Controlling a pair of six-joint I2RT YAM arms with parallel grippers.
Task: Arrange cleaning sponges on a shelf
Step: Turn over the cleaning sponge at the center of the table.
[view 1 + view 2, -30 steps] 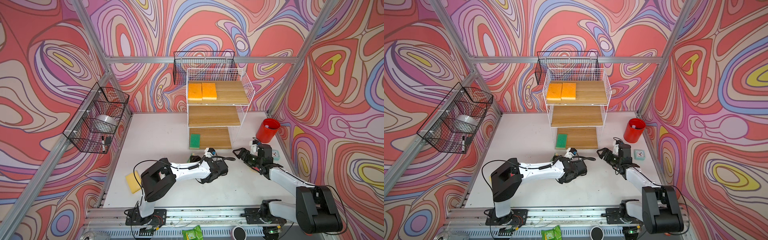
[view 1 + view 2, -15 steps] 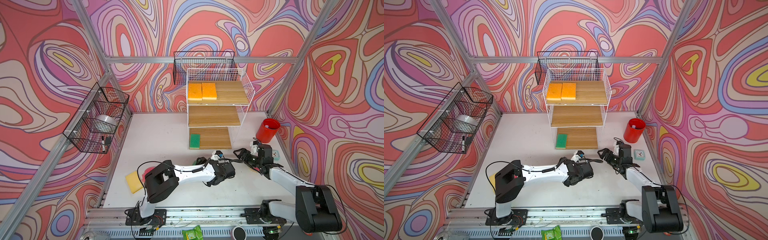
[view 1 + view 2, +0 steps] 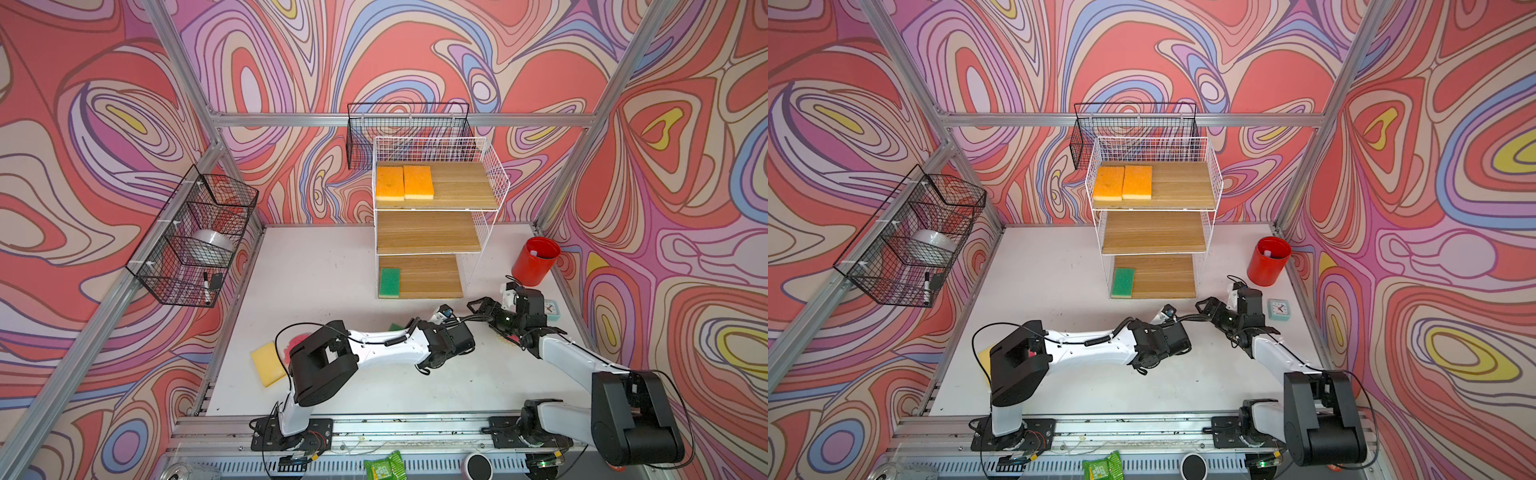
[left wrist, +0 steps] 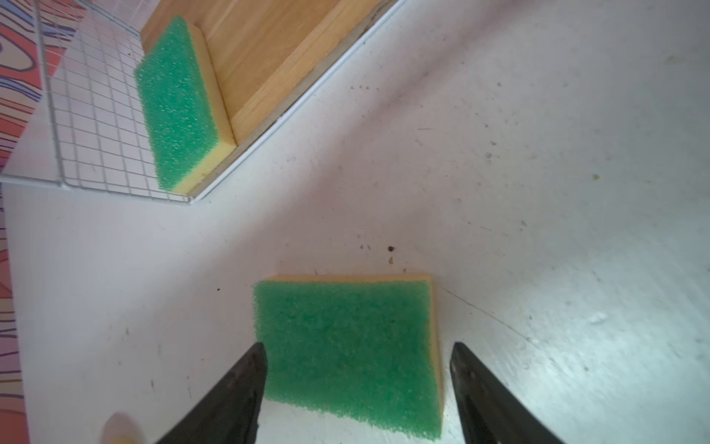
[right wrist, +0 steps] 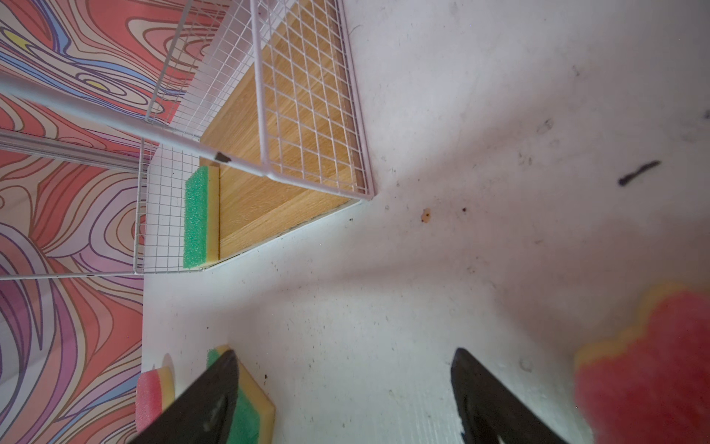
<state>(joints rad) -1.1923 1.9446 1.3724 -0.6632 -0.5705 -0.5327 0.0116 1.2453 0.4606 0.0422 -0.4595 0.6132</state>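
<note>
Scuffed white table (image 3: 332, 266) is sitting inside swirl-patterned walls (image 3: 83, 124); before shelf (image 3: 428, 232), left gripper (image 4: 357, 346) is straddling green sponge (image 4: 345, 319), jaws apart; right gripper (image 5: 344, 353) is gaping, empty.

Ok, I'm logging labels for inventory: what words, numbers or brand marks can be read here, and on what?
No text reads clearly.
On the mint-green clock: dial marks, too small to read.
On the green packet at the front rail: print, too blurred.
On the green sponge and the shelf: no lettering visible.
</note>
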